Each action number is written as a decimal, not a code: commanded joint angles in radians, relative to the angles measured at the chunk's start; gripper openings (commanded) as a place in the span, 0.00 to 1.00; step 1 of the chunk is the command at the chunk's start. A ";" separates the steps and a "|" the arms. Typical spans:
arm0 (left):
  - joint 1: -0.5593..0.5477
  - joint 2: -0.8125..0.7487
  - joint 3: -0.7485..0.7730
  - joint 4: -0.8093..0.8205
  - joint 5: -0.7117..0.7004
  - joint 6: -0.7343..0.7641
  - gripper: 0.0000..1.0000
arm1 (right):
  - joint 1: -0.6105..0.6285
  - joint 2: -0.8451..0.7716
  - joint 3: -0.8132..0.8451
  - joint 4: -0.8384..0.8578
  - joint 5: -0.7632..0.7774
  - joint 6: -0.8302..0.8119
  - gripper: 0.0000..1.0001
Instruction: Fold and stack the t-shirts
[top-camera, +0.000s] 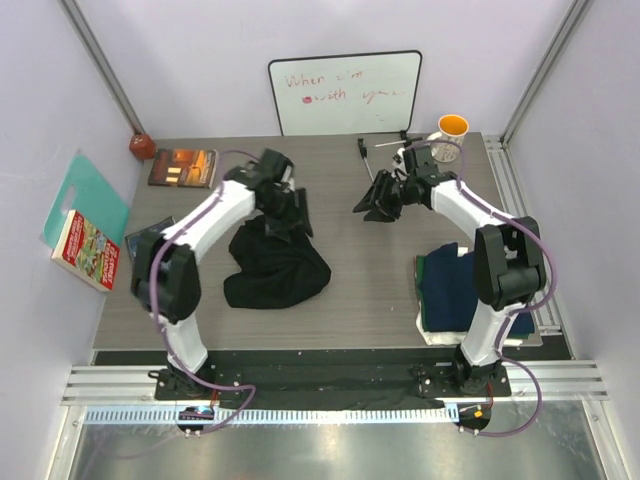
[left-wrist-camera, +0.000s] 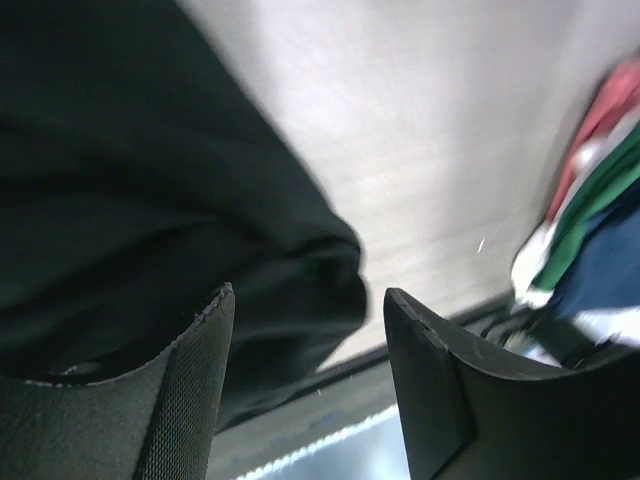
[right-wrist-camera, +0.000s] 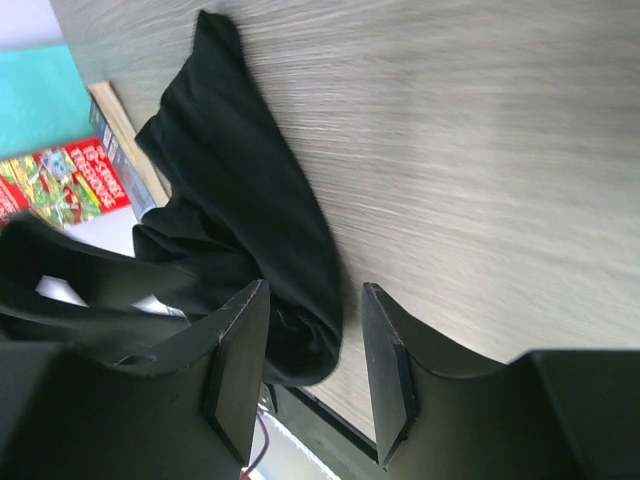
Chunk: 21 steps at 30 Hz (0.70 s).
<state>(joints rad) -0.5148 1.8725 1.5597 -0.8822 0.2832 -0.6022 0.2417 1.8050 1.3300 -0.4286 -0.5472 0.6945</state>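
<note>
I see the crumpled black t-shirt (top-camera: 275, 268) lying at 8 o'clock from the centre of the table (top-camera: 370, 290), and the folded stack (top-camera: 450, 285), navy on top, at 4 o'clock. My left gripper (top-camera: 290, 215) is at the shirt's 12 o'clock edge with its jaws apart. My right gripper (top-camera: 378, 203) hovers at 1 o'clock, jaws apart too.

One high overhead view — two close, low wrist views, black t-shirt (top-camera: 275, 270) common to all

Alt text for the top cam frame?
A crumpled black shirt lies in the middle of the table, with the left gripper open over its far end. The right gripper hangs open farther back, and a folded shirt stack sits at the near right.
</note>
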 joint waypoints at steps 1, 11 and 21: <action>0.125 -0.180 -0.072 0.042 -0.126 -0.002 0.64 | 0.063 0.040 0.168 -0.027 -0.051 -0.088 0.48; 0.288 -0.306 -0.200 -0.018 -0.128 0.033 0.66 | 0.223 0.238 0.498 -0.082 -0.106 -0.084 0.52; 0.291 -0.276 -0.329 0.057 -0.066 0.010 0.66 | 0.243 0.269 0.499 -0.090 -0.134 -0.076 0.52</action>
<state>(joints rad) -0.2249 1.5925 1.2629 -0.8795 0.1600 -0.5907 0.5014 2.1048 1.8404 -0.5125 -0.6579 0.6304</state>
